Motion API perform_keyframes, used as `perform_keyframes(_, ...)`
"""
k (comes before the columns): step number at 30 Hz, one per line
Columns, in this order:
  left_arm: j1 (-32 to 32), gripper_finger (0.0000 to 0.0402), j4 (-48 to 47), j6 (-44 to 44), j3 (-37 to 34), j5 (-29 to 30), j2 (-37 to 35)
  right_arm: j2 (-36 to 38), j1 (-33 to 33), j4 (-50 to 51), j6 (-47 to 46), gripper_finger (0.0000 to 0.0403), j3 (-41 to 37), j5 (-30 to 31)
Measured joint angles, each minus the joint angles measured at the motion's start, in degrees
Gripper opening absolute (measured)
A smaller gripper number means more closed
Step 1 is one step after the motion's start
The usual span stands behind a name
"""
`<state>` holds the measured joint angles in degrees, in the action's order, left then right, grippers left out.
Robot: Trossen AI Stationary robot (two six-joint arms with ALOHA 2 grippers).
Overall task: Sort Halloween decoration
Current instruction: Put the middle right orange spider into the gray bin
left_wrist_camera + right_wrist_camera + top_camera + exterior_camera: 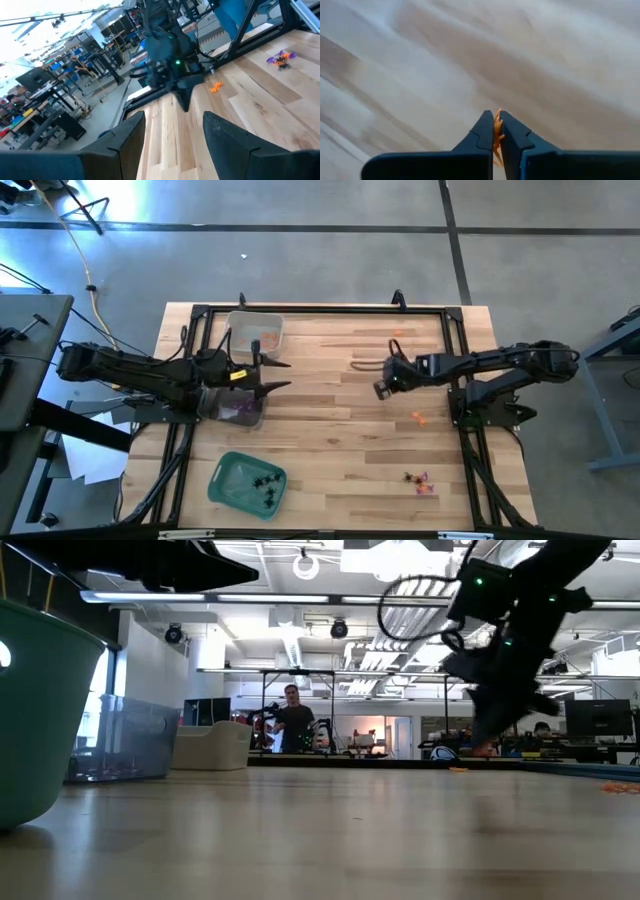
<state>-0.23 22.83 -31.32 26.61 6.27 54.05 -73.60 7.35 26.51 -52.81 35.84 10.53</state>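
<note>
Right gripper (497,131) over the middle of the wooden table (330,430), fingers pinched together on a small orange trinket (496,134). Left gripper (268,375) beside the clear trays (255,332), fingers partly open, nothing between them. Other trinkets loose on the table near the right arm: one orange (419,418), a small mixed cluster (419,480). Black spiders (266,485) in the green tray (230,477).
</note>
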Motion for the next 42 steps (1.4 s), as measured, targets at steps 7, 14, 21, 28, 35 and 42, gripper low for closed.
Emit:
perform_keyframes(7,0.3,0.0186,-5.5,1.1,0.0,0.0,-3.5,-0.2,6.3,-20.5,12.4,0.0003,2.5,-2.6)
perform_keyframes(14,0.3,0.0186,-9.7,2.2,0.0,0.0,-6.4,-7.6,11.1,-27.2,22.5,0.0003,9.7,-8.0)
perform_keyframes(21,0.3,0.0186,-14.3,2.7,0.0,0.0,-9.8,-23.6,14.3,-27.2,32.9,0.0003,25.5,-10.4)
perform_keyframes(28,0.3,0.0186,-21.6,4.7,0.0,0.1,-13.9,-38.2,15.6,-27.2,39.3,0.0003,45.6,-18.5)
perform_keyframes(35,0.3,0.0186,-26.6,4.2,0.0,0.1,-17.4,-49.7,15.6,-25.3,41.3,0.0003,62.4,-24.5)
perform_keyframes(42,0.2,0.0186,-30.7,4.3,0.0,0.1,-20.2,-58.2,15.6,-22.4,41.3,0.0003,73.0,-25.7)
